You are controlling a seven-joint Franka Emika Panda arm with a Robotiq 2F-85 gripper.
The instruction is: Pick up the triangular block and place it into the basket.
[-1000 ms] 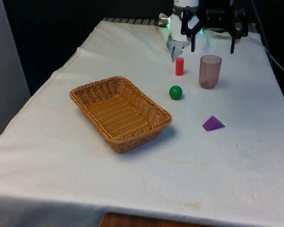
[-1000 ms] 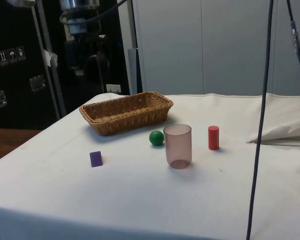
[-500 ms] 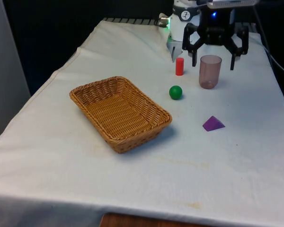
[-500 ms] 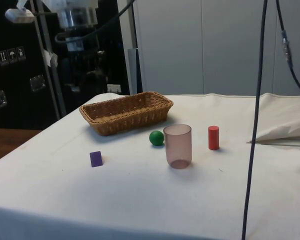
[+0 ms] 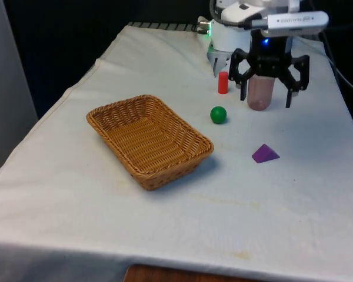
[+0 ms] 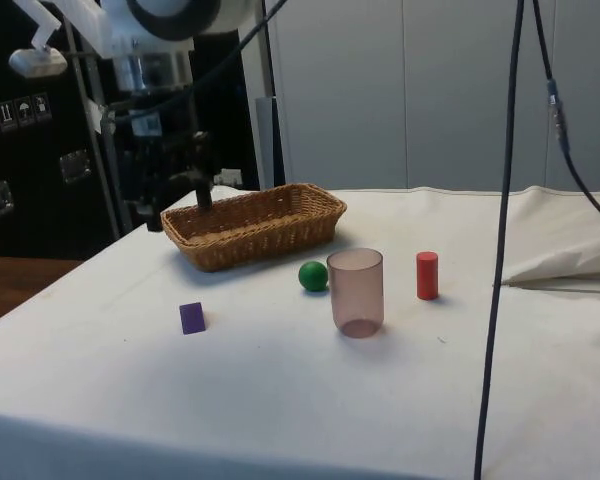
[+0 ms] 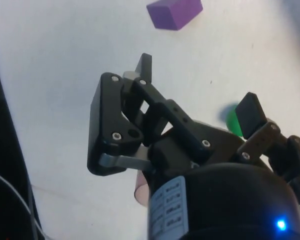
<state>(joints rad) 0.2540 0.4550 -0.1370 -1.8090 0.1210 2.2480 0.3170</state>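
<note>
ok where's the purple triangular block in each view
Front view: the purple triangular block lies on the cloth towards the front view's right, nearer the camera than the green ball.
Side view: the block sits alone on the cloth, with the ball between it and the translucent cup.
Wrist view: the block lies beyond the gripper.
Shared landmark: the green ball.
</note>
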